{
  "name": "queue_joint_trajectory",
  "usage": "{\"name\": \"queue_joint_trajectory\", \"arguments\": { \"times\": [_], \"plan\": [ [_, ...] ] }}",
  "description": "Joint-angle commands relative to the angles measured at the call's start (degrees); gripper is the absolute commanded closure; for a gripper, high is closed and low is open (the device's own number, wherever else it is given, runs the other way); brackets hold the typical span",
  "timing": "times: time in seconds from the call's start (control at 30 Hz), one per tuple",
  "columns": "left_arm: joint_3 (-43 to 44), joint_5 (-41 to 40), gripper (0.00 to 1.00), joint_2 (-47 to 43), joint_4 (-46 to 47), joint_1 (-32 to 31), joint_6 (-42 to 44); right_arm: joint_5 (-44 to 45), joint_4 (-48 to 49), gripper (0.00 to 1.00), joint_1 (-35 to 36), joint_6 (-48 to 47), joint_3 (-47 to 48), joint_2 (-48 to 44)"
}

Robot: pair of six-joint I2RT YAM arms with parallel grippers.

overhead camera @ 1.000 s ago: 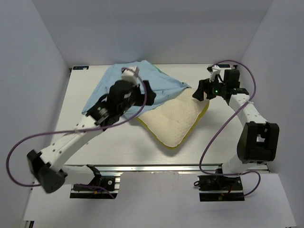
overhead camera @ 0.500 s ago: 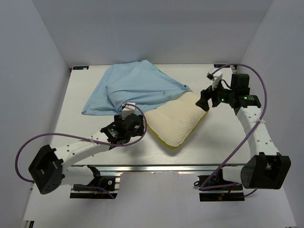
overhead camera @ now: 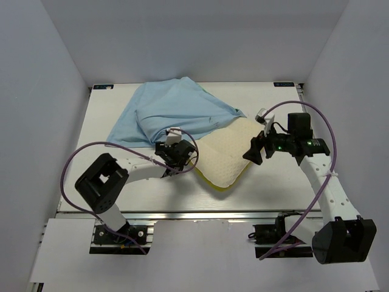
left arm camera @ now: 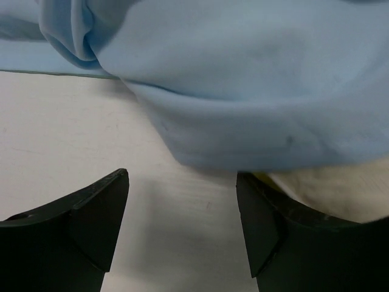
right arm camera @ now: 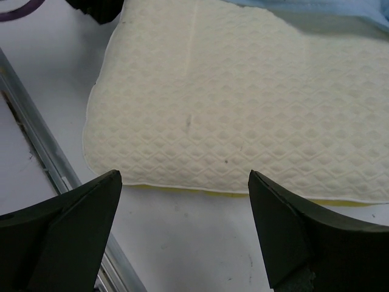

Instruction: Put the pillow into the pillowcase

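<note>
Where the pillow lies: we see the pillow (overhead camera: 228, 155) flat on the table (overhead camera: 279, 103), a little right of the middle, turned cornerwise so that one corner points at the near edge. Its dimpled cream top faces up, and a yellow band (right arm camera: 182, 190) runs along its near side.
Pillowcase: the pillowcase (overhead camera: 173, 109) lies crumpled on the far left part of the table, light blue face up, reaching as far as the pillow's far left side.
Container and contents: the blue cloth covers the pillow's far left edge, while most of the pillow lies bare outside it. We cannot tell whether that covered edge is inside the opening or only under the cloth.
Left gripper: the left gripper (left arm camera: 182, 182) sits low, just near of the pillowcase's near fold, by the pillow's left corner. Its fingers are spread, with only bare table between them, gripping nothing.
Right gripper: the right gripper (right arm camera: 185, 179) is at the pillow's right side, pointing left across it. Its fingers are spread wide and hold nothing.
Surroundings: we see a metal rail (overhead camera: 200, 216) along the table's near edge and pale walls (overhead camera: 182, 42) on three sides.
</note>
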Motion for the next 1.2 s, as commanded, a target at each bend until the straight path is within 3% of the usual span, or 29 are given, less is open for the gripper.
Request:
{"name": "queue_joint_trajectory", "arguments": {
  "times": [0.0,0.17,0.27,0.33,0.4,0.5,0.57,0.63,0.73,0.87,0.93,1.17],
  "plan": [
    [2.97,-1.53,0.20,0.43,2.57,2.92,-0.39,-1.92,-0.64,0.11,0.48,-0.85,-1.71,-3.05],
    [4.20,0.40,0.32,1.32,5.47,5.39,1.55,-2.89,-4.40,0.11,1.71,-8.04,-3.99,-4.99],
    [5.34,2.60,0.47,2.72,6.00,7.06,2.16,-1.66,-6.52,0.11,3.99,-12.54,-5.48,-6.13],
    [5.43,4.35,0.63,3.51,6.88,7.94,2.69,0.18,-6.27,0.11,6.36,-16.31,-6.80,-7.36],
    [5.52,5.32,0.69,4.04,7.32,8.64,2.60,1.76,-4.35,0.11,8.99,-19.47,-8.99,-9.99],
    [5.52,7.52,0.69,4.75,7.67,9.34,2.08,7.62,1.35,0.11,14.62,-20.98,-11.72,-13.42],
    [5.26,8.40,0.61,5.18,7.59,9.52,1.64,11.16,3.74,0.11,19.44,-20.90,-12.43,-14.31],
    [5.17,8.84,0.60,5.45,7.76,9.78,1.46,15.30,5.86,0.11,21.92,-18.80,-12.17,-13.52],
    [5.26,9.28,0.67,5.80,7.85,10.22,1.02,18.98,8.31,0.11,25.61,-13.02,-11.03,-9.75],
    [5.52,10.24,0.90,5.10,7.85,10.49,1.37,34.68,12.01,0.11,38.40,-5.09,-11.73,-4.12],
    [5.52,10.42,0.99,4.66,7.59,10.58,1.37,37.97,16.12,0.11,44.39,-0.19,-13.74,-3.24],
    [2.71,15.25,1.00,-1.66,9.08,10.49,1.64,36.48,20.27,0.11,46.44,7.31,-12.43,-0.16]
  ]
}}
